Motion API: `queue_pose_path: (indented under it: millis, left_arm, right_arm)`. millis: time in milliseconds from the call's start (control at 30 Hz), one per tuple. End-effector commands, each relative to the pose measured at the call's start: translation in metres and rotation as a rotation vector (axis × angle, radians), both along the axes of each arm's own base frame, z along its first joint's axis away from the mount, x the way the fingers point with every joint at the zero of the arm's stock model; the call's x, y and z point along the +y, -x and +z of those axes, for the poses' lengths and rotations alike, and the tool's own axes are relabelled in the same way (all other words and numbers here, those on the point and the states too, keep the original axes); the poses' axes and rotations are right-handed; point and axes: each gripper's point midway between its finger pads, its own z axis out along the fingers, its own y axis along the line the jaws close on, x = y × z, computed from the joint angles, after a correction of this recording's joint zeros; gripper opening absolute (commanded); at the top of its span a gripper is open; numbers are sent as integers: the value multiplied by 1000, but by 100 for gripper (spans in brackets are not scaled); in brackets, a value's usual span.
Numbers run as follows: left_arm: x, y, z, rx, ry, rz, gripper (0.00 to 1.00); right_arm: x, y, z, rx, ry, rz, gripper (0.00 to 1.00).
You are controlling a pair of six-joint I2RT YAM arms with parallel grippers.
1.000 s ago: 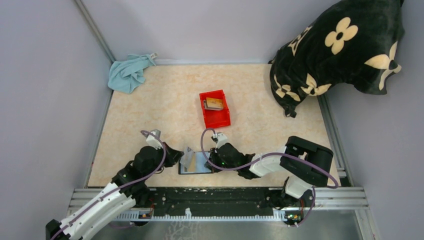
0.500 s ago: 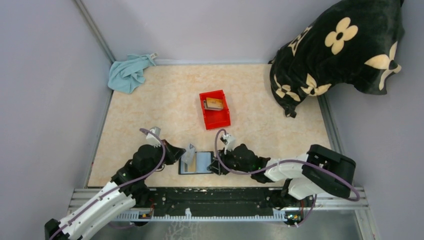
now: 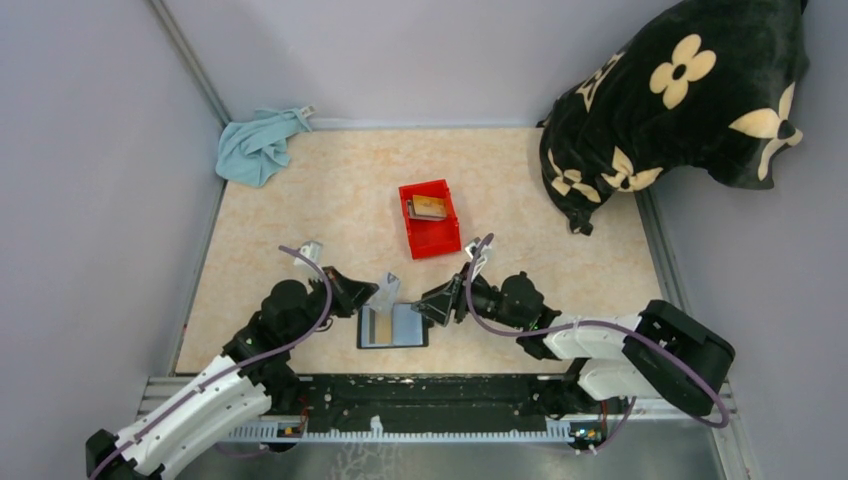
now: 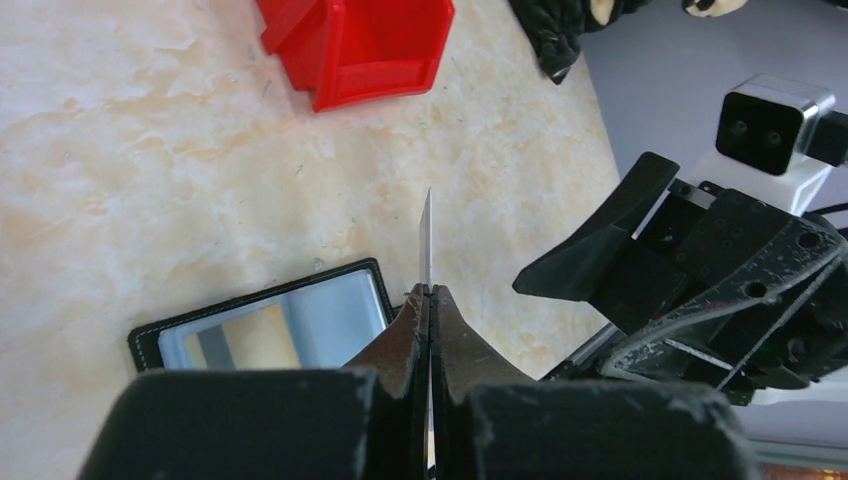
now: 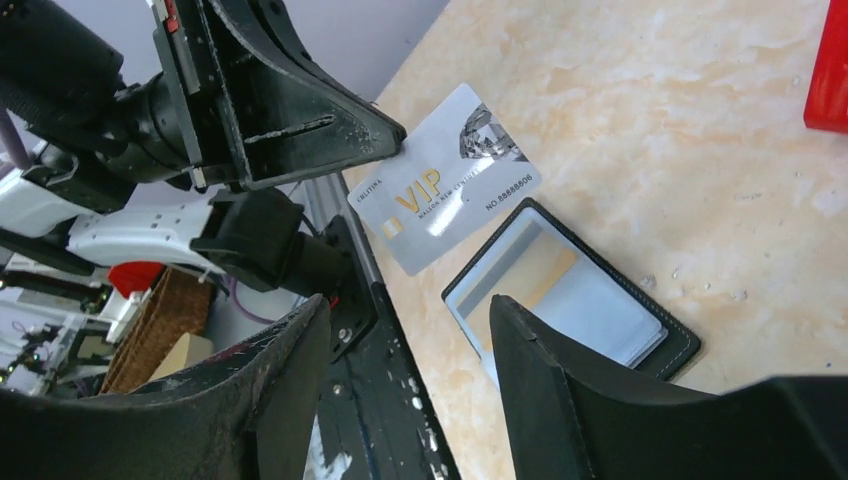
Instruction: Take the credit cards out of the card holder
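A crumpled blue cloth (image 3: 262, 146) lay in the far left corner of the marbled bench (image 3: 300, 220). Nearer, the left arm reached in from the lower left, and the left claw (image 3: 372, 297) was pressed together on a silver card (image 3: 386, 291), pinching it by one end. The left wrist view showed this card (image 4: 427, 235) edge-on, standing up from between the shut fingertips (image 4: 405, 325). From the right wrist view its face (image 5: 445, 190) was plain: silver-grey with gold "VIP" lettering, tilted and lifted off the bench, clear of the wallet below it.

Just right of the left claw, the card holder (image 3: 392, 326) lay open and flat near the front edge of the bench, its blue inside turned up. A tan card (image 5: 540, 275) sat in one of its slots, partly covered by a paler panel.

Farther back, near the middle of the bench, stood a red bin (image 3: 432, 232) with a couple of cards (image 3: 428, 207) lying in it, well apart from the holder.

The right claw (image 3: 430, 308) hovered at the holder's right edge with its fingers (image 5: 270, 390) spread and nothing between them; the holder and the silver card both showed in the gap. A black pillow (image 3: 680, 100) with cream flower shapes slumped in the far right corner.
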Motion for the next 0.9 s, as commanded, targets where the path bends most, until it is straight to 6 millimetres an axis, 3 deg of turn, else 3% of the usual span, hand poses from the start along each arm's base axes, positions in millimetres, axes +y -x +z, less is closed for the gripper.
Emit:
queue_pose_path:
  millis: [0, 267, 600, 867]
  left_arm:
    - [-13, 2, 39, -81, 66, -69, 0]
    - [-24, 16, 60, -111, 92, -174, 0]
    - [-37, 23, 69, -93, 69, -268, 0]
    - [-40, 29, 77, -99, 87, -303, 0]
  right_arm:
    - [-2, 2, 41, -164, -102, 90, 60]
    - [-16, -4, 59, -302, -102, 234, 60]
    - [2, -17, 70, -389, 8, 351, 55]
    - [7, -25, 63, -397, 49, 362, 53]
